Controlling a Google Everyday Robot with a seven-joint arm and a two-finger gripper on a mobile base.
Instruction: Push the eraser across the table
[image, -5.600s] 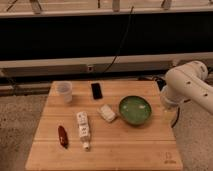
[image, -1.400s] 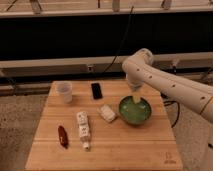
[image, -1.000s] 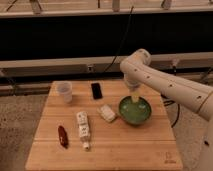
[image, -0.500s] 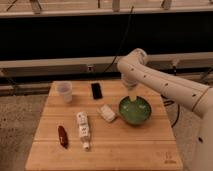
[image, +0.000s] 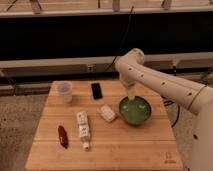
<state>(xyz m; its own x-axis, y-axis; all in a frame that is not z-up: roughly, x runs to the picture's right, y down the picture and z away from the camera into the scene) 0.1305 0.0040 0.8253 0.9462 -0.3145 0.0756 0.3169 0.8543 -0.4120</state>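
Observation:
The eraser (image: 96, 90) is a small flat black block lying on the far part of the light-wood table (image: 125, 145), right of a clear cup (image: 64, 91). My gripper (image: 131, 96) hangs down from the white arm above the far left rim of a green bowl (image: 135, 110). It is to the right of the eraser and apart from it. The gripper is open with nothing in it.
A whitish wrapped block (image: 107, 113) lies between the eraser and the bowl. A white bottle (image: 83, 129) and a small red object (image: 63, 136) lie at the front left. A dark logo (image: 170, 158) marks the front right corner. A dark wall stands behind the table.
The arm has swung leftward, carrying the gripper from right of the bowl toward its left rim, closer to the eraser. The objects on the table have not moved.

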